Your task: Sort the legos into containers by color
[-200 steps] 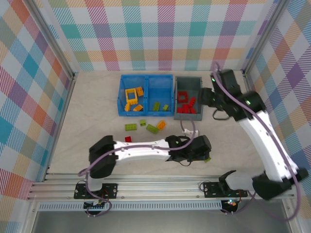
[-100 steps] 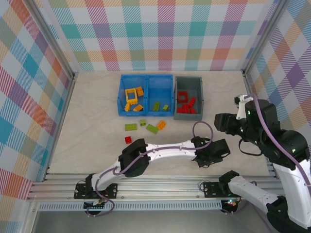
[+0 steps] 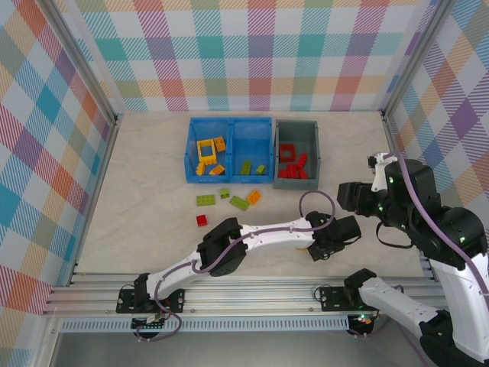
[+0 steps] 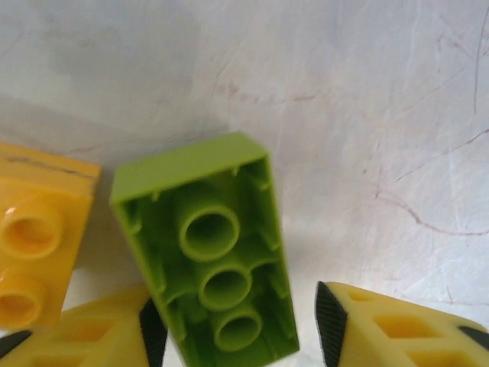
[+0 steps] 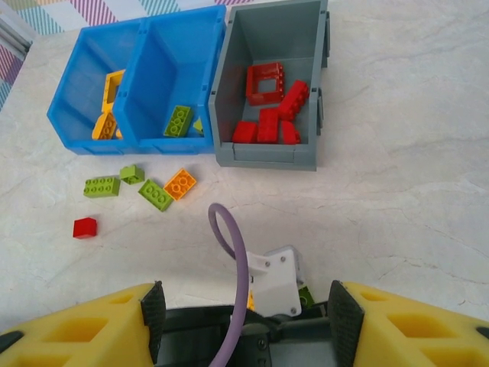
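No readable text, label, brand or number on any surface

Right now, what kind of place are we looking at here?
Probably a lab robot test cell, not a home: plaid backdrop walls box in the table, the left arm and right arm mount on an aluminium rail, and a blue bin holds sorted toy bricks.

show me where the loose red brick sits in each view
top external: red brick on the table, below the blue bin's left end.
right wrist: red brick at far left, below the blue bin's left end.
left wrist: close on an upturned lime brick inside the left claw.
shared landmark: the blue bin's near wall.
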`<state>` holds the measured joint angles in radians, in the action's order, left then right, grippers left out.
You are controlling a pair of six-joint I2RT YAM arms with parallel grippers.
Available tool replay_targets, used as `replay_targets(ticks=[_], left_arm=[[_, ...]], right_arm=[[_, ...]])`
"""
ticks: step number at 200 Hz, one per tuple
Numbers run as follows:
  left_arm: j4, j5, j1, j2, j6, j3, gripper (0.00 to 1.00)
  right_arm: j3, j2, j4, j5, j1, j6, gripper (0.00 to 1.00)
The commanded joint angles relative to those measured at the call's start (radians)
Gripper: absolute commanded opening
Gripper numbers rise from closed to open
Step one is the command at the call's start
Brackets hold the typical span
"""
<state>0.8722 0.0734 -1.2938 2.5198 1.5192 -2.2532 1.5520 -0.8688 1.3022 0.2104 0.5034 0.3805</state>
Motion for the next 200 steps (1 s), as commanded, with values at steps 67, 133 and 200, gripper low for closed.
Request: replay_targets(ticks=[67,133,200], left_arm=[[0.017,0.088,0.025,-0.006,-0.043,-0.017,0.23],[0.009,0.291,0.051,-0.387,-0.198,0.216,0.20],[0.053,0.213,0.411,-0.563,-0.628,0.370,0.19]], right_arm=[[-0.018,0.034,-0.009,-0.009,-0.002,0.006,0.60],[0.087,0.045,-0.073,-0.054,-0.002,-0.013,0.58],[-0.170,-0.034,-0.351,-0.298,0.093,-0.009,0.52]])
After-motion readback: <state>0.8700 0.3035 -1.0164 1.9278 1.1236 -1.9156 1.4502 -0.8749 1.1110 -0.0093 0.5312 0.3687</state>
